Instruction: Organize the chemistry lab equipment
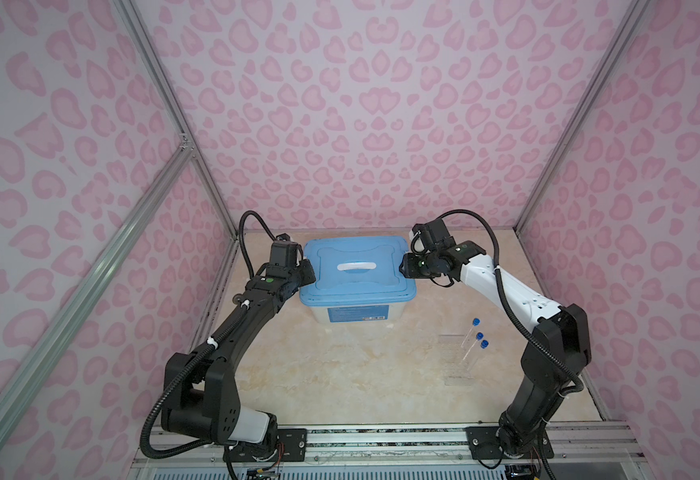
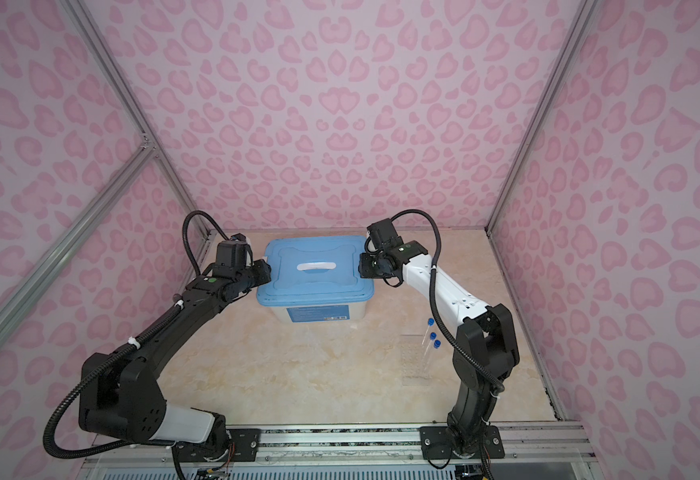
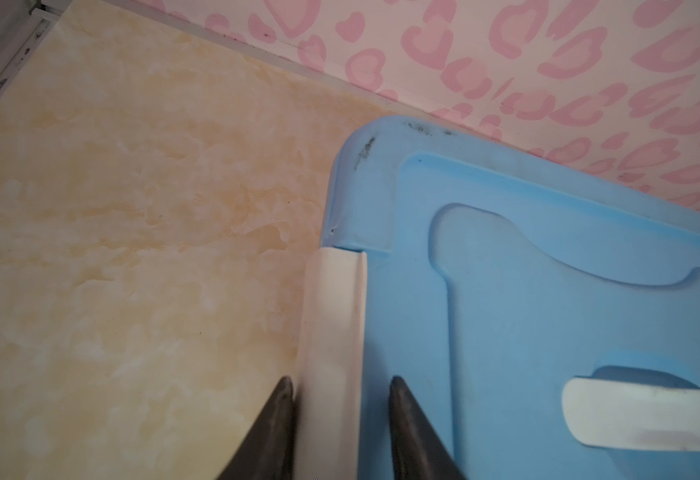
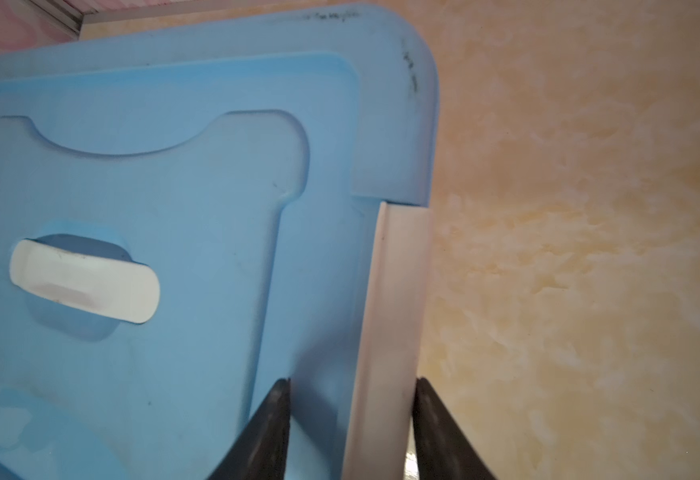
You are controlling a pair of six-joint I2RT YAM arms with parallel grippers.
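Observation:
Three clear tubes with blue caps [image 1: 474,338] [image 2: 429,340] lean in a clear rack [image 1: 454,361] [image 2: 414,361] on the right of the table, away from both grippers. Both grippers are at the big white box with the blue lid [image 1: 356,272] [image 2: 315,270]. My left gripper [image 1: 306,272] [image 3: 340,380] is shut on the white left side latch [image 3: 331,316] and the lid edge beside it. My right gripper [image 1: 403,264] [image 4: 352,380] straddles the white right side latch [image 4: 398,291]. Its outer finger touches the latch, while its inner finger stands apart over the lid.
The box stands at the back middle, close to the pink patterned back wall [image 1: 361,124]. A white handle [image 1: 356,266] lies in the lid's middle. Side walls with metal frames close in the table [image 1: 340,365]. Both arms' bases sit on the front rail [image 1: 381,440].

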